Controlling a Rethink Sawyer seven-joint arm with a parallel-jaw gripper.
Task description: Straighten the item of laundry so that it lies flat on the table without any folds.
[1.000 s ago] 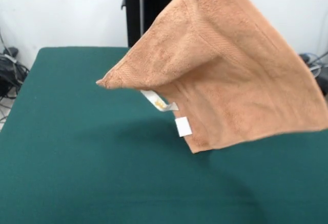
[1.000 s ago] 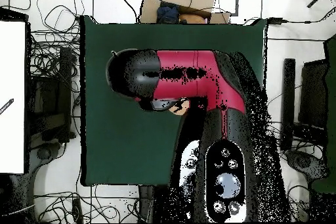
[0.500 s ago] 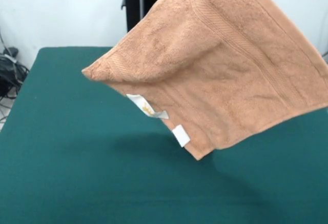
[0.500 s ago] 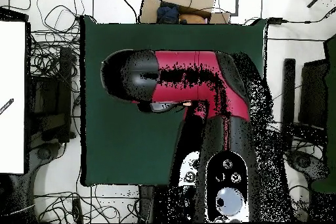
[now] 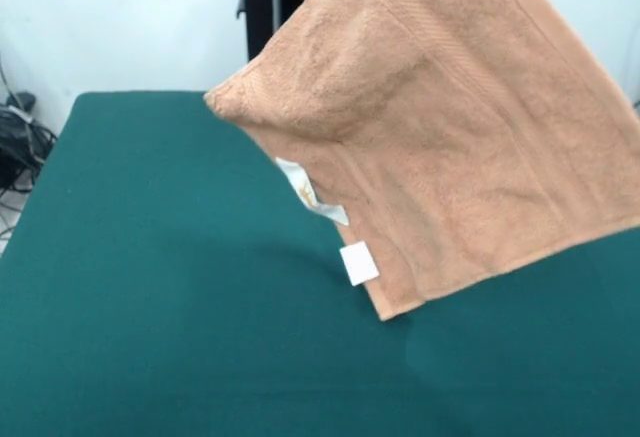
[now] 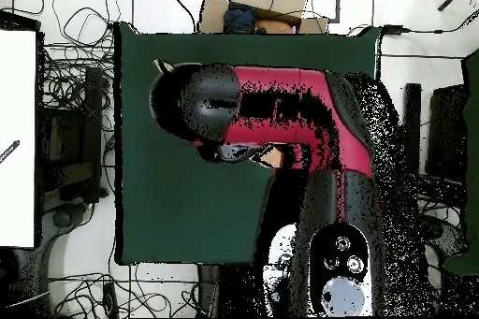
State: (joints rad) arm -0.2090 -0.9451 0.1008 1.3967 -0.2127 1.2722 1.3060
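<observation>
The gripper is clenched on the towel, holding it up at the top edge of the front view; in the overhead view the red and black arm (image 6: 290, 114) covers it. The peach-orange towel (image 5: 470, 147) hangs from the top edge of the front view and fills the upper right of the frame, spread on a slant above the dark green table (image 5: 150, 307). Its right corner runs off the right edge. One corner juts towards the upper centre-left, rumpled into a soft fold, and another points down at centre frame; we cannot tell if that tip touches the cloth. A woven band (image 5: 440, 57) runs slantwise across the towel. On the lower left hem we see a square white label (image 5: 359, 263) and, just above it, a longer curled label (image 5: 310, 197). From overhead only a sliver of peach shows under the arm, at centre frame.
</observation>
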